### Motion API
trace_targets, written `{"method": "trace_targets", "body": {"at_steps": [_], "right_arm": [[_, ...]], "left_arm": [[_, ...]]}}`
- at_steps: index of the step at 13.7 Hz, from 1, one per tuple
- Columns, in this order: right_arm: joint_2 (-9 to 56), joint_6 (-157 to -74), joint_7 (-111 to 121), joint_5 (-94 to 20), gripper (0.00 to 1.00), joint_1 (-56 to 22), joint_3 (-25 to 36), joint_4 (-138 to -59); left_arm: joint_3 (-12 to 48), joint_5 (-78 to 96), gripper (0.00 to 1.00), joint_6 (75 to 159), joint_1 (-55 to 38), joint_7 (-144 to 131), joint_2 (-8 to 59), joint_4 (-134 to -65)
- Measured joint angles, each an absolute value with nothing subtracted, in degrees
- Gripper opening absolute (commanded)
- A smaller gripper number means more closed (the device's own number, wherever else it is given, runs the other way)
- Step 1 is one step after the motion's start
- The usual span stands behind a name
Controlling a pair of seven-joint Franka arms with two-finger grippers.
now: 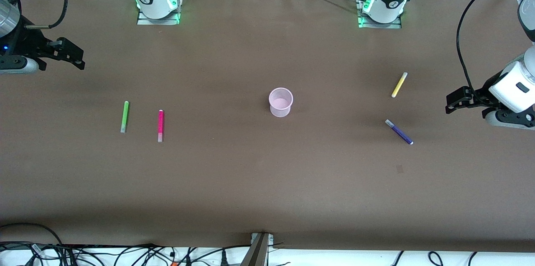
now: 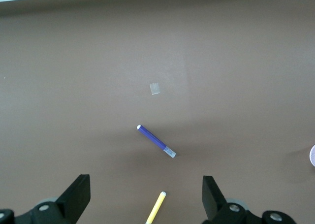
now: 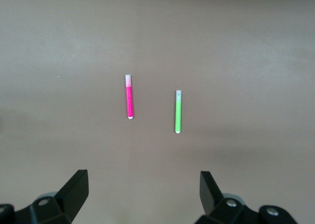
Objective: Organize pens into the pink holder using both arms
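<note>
The pink holder (image 1: pixel 281 102) stands upright mid-table, with nothing in it. A green pen (image 1: pixel 124 116) and a magenta pen (image 1: pixel 160 125) lie side by side toward the right arm's end. They also show in the right wrist view, magenta pen (image 3: pixel 129 98) and green pen (image 3: pixel 177 112). A yellow pen (image 1: pixel 399 84) and a purple pen (image 1: pixel 398 132) lie toward the left arm's end, the purple one nearer the front camera. My left gripper (image 1: pixel 450 104) hangs open and holds nothing; purple pen (image 2: pixel 156 141) and yellow pen (image 2: pixel 155 208) lie below it. My right gripper (image 1: pixel 79 58) is open and holds nothing too.
A small pale patch (image 1: pixel 400 169) marks the brown table nearer the front camera than the purple pen. Both arm bases (image 1: pixel 158 5) stand along the table's back edge. Cables and a metal bracket (image 1: pixel 260 249) run along the front edge.
</note>
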State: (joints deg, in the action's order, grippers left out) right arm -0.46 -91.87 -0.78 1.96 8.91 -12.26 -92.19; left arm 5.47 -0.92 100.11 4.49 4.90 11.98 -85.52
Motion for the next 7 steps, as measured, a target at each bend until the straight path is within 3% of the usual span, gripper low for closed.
{"method": "trace_targets", "body": {"at_steps": [7], "right_arm": [[-0.46, -91.78, -0.78, 1.96, 1.00, 8.94, -11.80, -92.19]], "left_arm": [[5.47, -0.92, 1.00, 100.10, 4.48, 5.93, 11.98, -85.52]]}}
